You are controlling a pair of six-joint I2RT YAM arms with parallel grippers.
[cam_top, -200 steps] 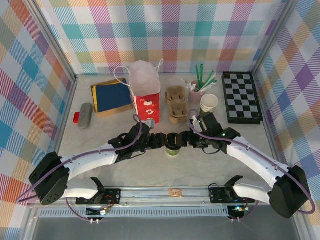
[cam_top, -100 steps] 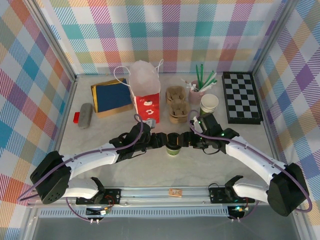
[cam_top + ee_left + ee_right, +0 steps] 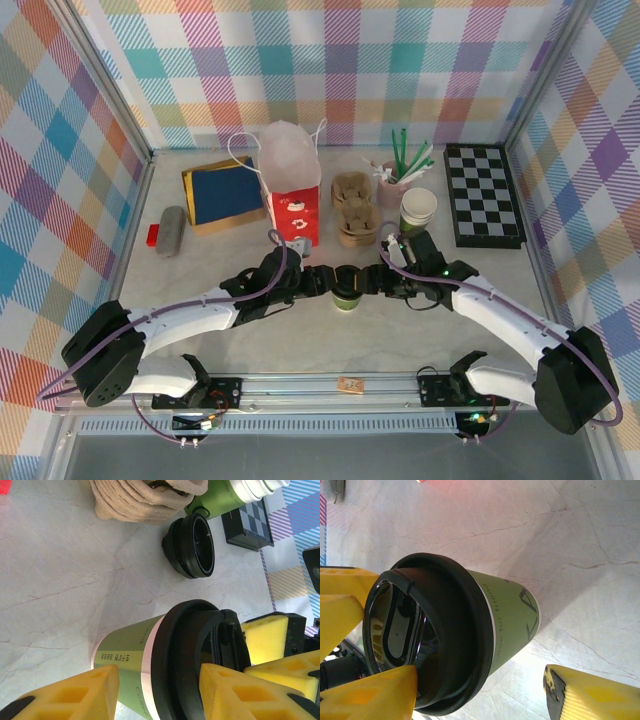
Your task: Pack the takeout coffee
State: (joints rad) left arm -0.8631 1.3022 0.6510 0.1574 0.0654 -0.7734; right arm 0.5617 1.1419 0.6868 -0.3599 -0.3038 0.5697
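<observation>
Top external view: lidded coffee cup (image 3: 346, 293), upright at the table (image 3: 300, 345) centre, not yet in the red bag (image 3: 293, 215) behind; right gripper (image 3: 371, 281) spread astride it, left gripper (image 3: 323, 282) flanking it, grip indeterminable; packing judged outstanding.

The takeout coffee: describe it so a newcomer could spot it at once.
On the table, look in front of the red paper bag, between the left gripper and the right gripper. The takeout coffee stands there: a green cup wearing a black lid, unlike the lidless cup farther back.
</observation>
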